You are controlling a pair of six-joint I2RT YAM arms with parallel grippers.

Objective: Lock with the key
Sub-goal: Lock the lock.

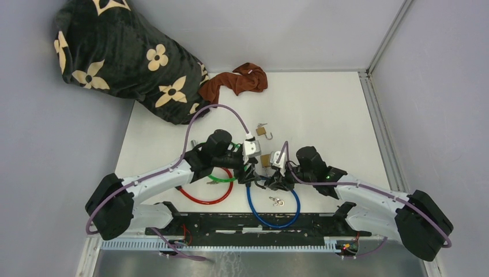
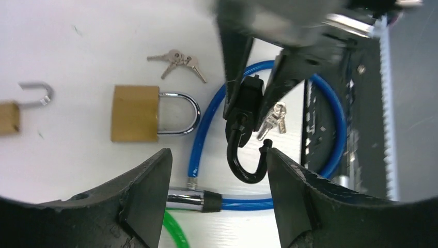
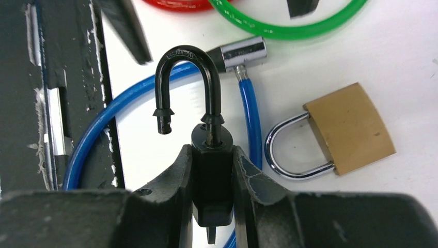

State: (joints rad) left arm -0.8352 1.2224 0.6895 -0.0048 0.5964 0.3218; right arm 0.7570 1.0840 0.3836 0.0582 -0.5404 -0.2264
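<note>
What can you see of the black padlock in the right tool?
The black padlock is all dark, matte body and glossy shackle. It is open: one shackle leg sits in the body, the notched free end hangs clear beside it. The right tool clamps the body from both sides, holding it over the blue cable with the shackle pointing away from the wrist.

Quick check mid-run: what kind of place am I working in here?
Probably a lab robot cell: a white table boxed in by plain grey walls, with practice props laid out, a brass padlock, keys and a blue cable lock.
</note>
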